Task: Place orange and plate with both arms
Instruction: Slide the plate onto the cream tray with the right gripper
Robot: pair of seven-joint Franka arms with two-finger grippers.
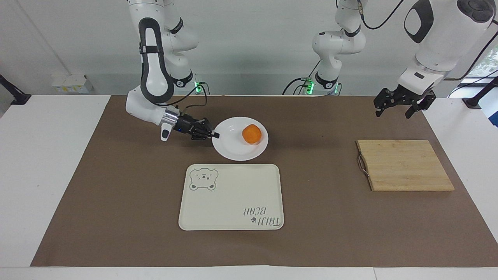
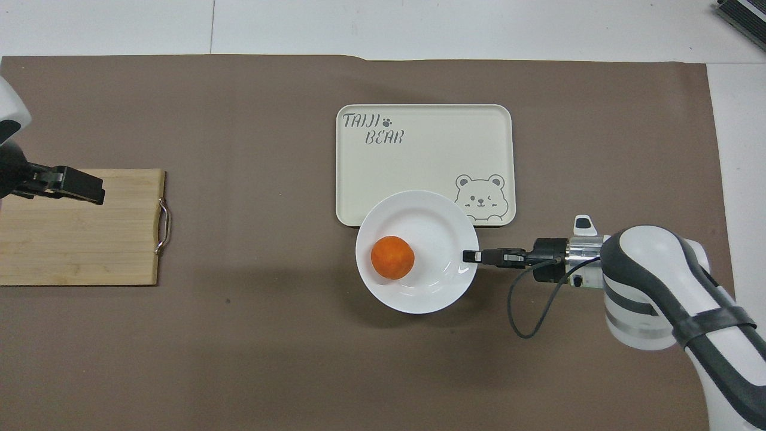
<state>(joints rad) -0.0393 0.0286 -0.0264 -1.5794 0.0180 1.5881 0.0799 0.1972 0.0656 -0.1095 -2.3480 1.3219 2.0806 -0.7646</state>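
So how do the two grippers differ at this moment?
The right gripper is shut on the plate rim, low, with the orange riding on the plate; the left gripper is open and holds nothing. The right works beside the tray; the left waits in the air by the cutting board. Both are black two-finger grippers.

We look at the bench [image 1: 78, 194] from two high cameras set half a turn apart: one faces the robots from across it at a slant, taking in both arms and the wall, while the other looks steeply down from over the robots' own end, closer in. We find the same brown mat [image 2: 269, 359] in both, along with the tray [image 2: 419, 126] and the right claw [image 1: 215, 135].
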